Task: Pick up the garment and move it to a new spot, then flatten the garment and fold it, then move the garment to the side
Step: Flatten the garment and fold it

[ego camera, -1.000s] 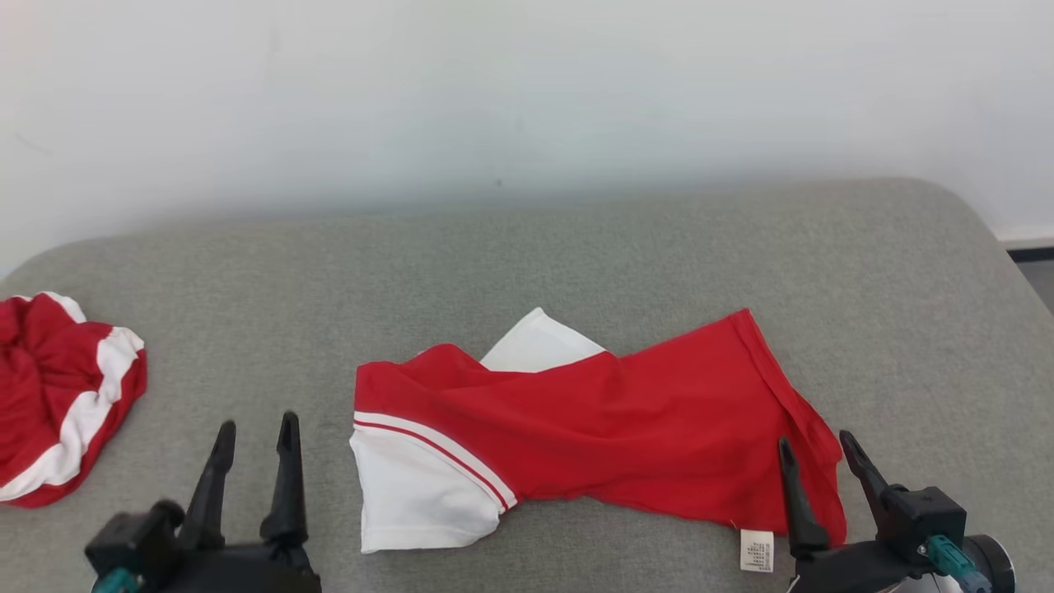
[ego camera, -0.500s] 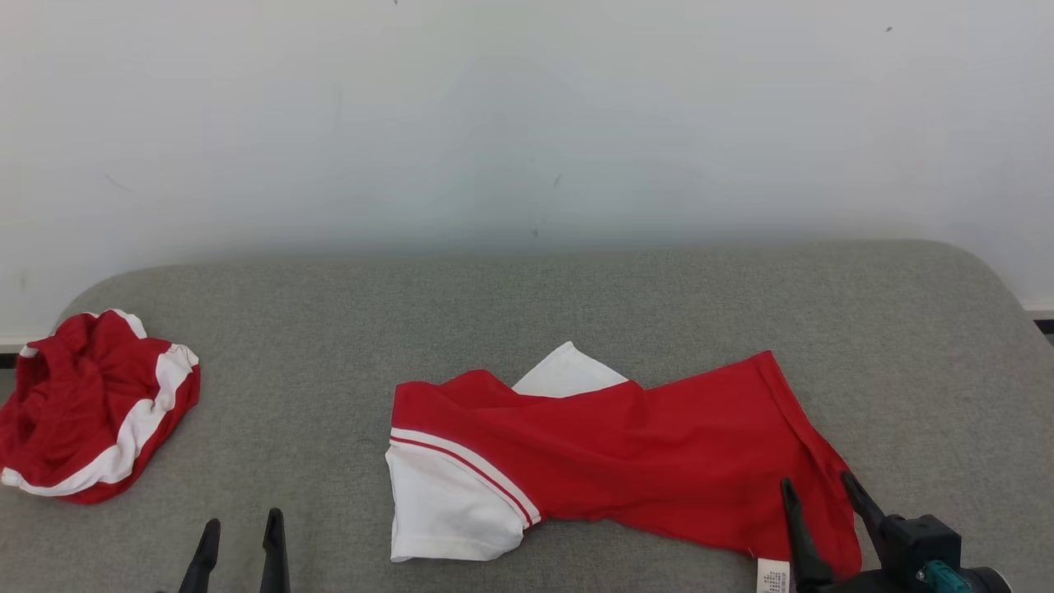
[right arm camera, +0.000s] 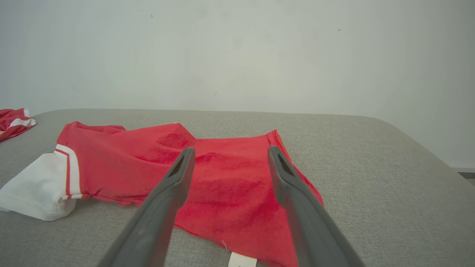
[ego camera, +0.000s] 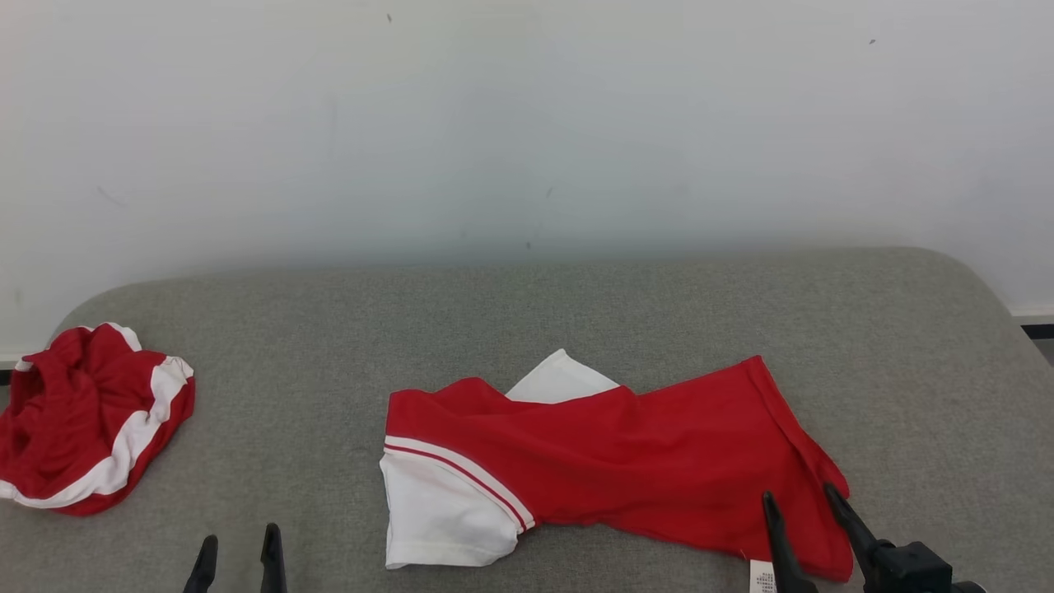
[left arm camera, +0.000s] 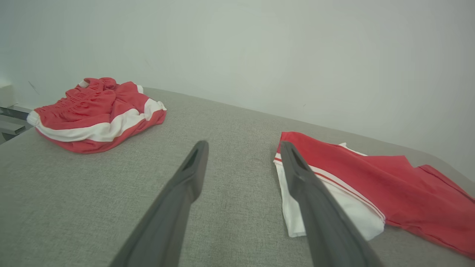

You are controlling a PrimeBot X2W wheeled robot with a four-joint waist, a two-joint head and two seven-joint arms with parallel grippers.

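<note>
Red-and-white shirt lies spread out on the grey fabric surface. Our left gripper and right gripper stand spread, empty

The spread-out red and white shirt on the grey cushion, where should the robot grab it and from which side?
Probably the hemmed edge at the right end of the red and white shirt, taken by the right gripper from the near side: it lies flat and free ahead of the open fingers. The white sleeve suits the left gripper.

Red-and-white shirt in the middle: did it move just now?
No. The shirt keeps its place against the crumpled red garment and the grey cushion; the camera shifted.
</note>
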